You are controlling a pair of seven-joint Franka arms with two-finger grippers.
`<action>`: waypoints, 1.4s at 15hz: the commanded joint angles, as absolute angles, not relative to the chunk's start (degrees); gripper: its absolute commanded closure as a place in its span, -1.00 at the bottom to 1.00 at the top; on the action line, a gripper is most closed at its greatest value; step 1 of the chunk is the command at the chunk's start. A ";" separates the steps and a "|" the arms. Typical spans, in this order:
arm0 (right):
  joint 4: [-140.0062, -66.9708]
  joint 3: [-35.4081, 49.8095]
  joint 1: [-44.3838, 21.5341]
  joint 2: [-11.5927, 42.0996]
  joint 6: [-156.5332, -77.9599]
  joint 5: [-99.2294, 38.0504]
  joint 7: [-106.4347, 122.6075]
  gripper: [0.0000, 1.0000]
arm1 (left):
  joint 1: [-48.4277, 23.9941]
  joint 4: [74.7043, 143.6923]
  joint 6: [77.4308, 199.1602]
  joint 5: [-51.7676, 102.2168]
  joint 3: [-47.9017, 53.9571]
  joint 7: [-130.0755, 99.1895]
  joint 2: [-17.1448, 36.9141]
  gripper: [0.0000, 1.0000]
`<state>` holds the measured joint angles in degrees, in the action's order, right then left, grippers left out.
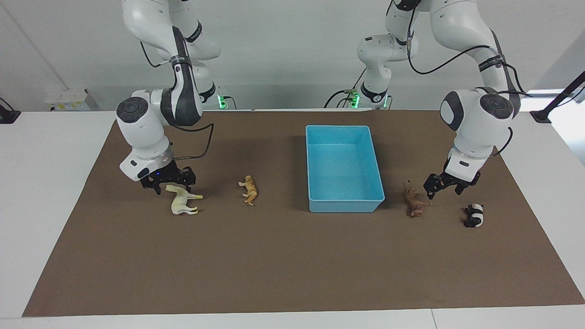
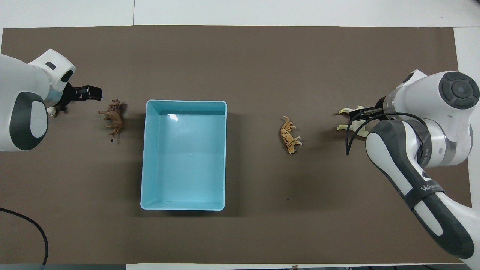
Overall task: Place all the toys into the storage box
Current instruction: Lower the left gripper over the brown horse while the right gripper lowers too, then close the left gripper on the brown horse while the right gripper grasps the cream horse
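Note:
The light blue storage box (image 1: 346,206) (image 2: 145,157) stands empty mid-table. All four toys lie on the brown mat outside it. The cream-white horse (image 1: 184,201) (image 2: 347,111) lies toward the right arm's end, and my right gripper (image 1: 173,187) (image 2: 360,116) is open, low over its head end. The tan-orange toy (image 1: 249,189) (image 2: 290,135) lies between the horse and the box. The dark brown toy (image 1: 415,201) (image 2: 113,117) and the panda (image 1: 474,215) lie toward the left arm's end. My left gripper (image 1: 443,192) (image 2: 89,92) is open, low between them. In the overhead view the left arm hides most of the panda.
The brown mat (image 1: 292,265) covers most of the white table. A black camera stand (image 1: 555,103) is at the table's corner near the left arm's base, and a black cable (image 2: 33,228) lies at the left arm's end.

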<state>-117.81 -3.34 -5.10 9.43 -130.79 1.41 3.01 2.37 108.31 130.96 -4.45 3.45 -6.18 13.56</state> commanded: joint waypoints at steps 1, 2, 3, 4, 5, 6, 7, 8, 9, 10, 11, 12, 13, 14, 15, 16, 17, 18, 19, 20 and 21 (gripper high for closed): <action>-119.00 -3.34 -4.92 11.15 -134.11 0.79 6.93 -1.00 | 2.81 110.92 136.31 -5.19 3.87 -6.68 14.93 -1.00; -119.35 -3.34 -5.01 11.77 -134.56 0.79 7.20 -1.00 | 2.55 110.66 137.19 -5.19 3.87 -6.77 16.33 -1.00; -119.36 -3.34 -5.01 12.30 -134.91 0.79 7.38 -1.00 | 2.46 110.83 137.89 -5.19 3.78 -6.59 17.13 -1.00; -119.44 -3.34 -5.01 13.00 -135.09 0.79 8.08 -1.00 | 2.46 111.44 137.81 -5.19 3.78 -6.07 17.23 -1.00; -119.44 -3.43 -4.92 13.62 -135.35 0.79 9.30 -1.00 | 2.55 111.88 137.81 -5.19 3.87 -6.06 17.23 -1.00; -119.88 -3.34 -4.75 14.23 -136.48 0.79 10.62 -1.00 | 2.37 111.97 137.55 -5.19 3.87 -6.06 17.23 -1.00; -120.75 -3.43 -4.49 14.59 -137.71 0.79 11.68 -1.00 | 2.37 112.41 137.81 -5.19 3.87 -6.24 17.23 -1.00; -121.46 -3.43 -4.40 14.94 -138.94 0.79 12.47 -1.00 | 2.37 113.02 138.33 -5.19 3.87 -6.59 17.31 -1.00; -121.90 -3.43 -4.22 15.29 -140.00 0.79 13.35 -1.00 | 2.20 113.55 139.64 -5.19 3.87 -6.68 17.84 -1.00; -121.90 -3.43 -4.22 15.55 -140.36 0.79 14.06 -1.00 | 2.11 115.03 141.49 -5.19 3.87 -6.77 18.19 -1.00; -121.99 -3.43 -4.13 15.82 -140.62 0.79 14.15 -1.00 | 2.11 115.57 142.37 -5.19 3.95 -6.77 18.11 -1.00; -121.99 -3.43 -4.22 15.91 -140.89 0.79 14.06 -1.00 | 2.11 115.58 142.38 -5.19 3.96 -6.77 18.11 -1.00; -122.08 -3.34 -4.22 16.00 -141.15 0.79 13.98 -1.00 | 2.11 115.66 142.30 -5.19 3.96 -6.68 18.11 -1.00; -122.08 -3.34 -4.22 16.00 -140.89 0.79 13.80 -1.00 | 2.11 115.93 142.29 -5.19 3.96 -6.68 18.11 -1.00; -121.99 -3.34 -4.31 16.00 -140.80 0.79 13.71 -1.00 | 2.02 116.80 142.64 -5.19 3.96 -6.68 18.11 -1.00; -121.91 -3.34 -4.48 15.91 -140.45 0.79 13.62 -1.00 | 1.76 117.33 142.99 -5.19 3.96 -6.77 18.11 -1.00; -121.82 -3.34 -4.57 15.91 -140.36 0.79 13.62 -1.00 | 1.50 118.03 143.35 -5.19 3.96 -6.77 17.93 -1.00; -121.82 -3.34 -4.74 15.91 -140.45 0.79 13.54 -1.00 | 1.49 118.91 143.44 -5.19 3.96 -6.77 17.84 -1.00; -121.82 -3.43 -4.75 15.91 -140.36 0.79 13.54 -1.00 | 1.32 119.44 143.35 -5.19 3.96 -6.77 17.75 -1.00; -121.73 -3.34 -4.92 15.82 -140.27 0.79 13.62 -1.00 | 0.62 119.44 143.18 -5.19 3.96 -6.77 17.67 -1.00; -121.73 -3.34 -5.01 15.82 -140.36 0.79 13.62 -1.00 | 0.35 119.44 142.91 -5.19 3.96 -6.77 17.58 -1.00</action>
<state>-121.03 -3.43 -4.98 15.59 -139.39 1.41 11.90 1.54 117.44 141.76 -4.46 4.53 -6.26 18.39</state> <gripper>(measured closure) 0.000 0.000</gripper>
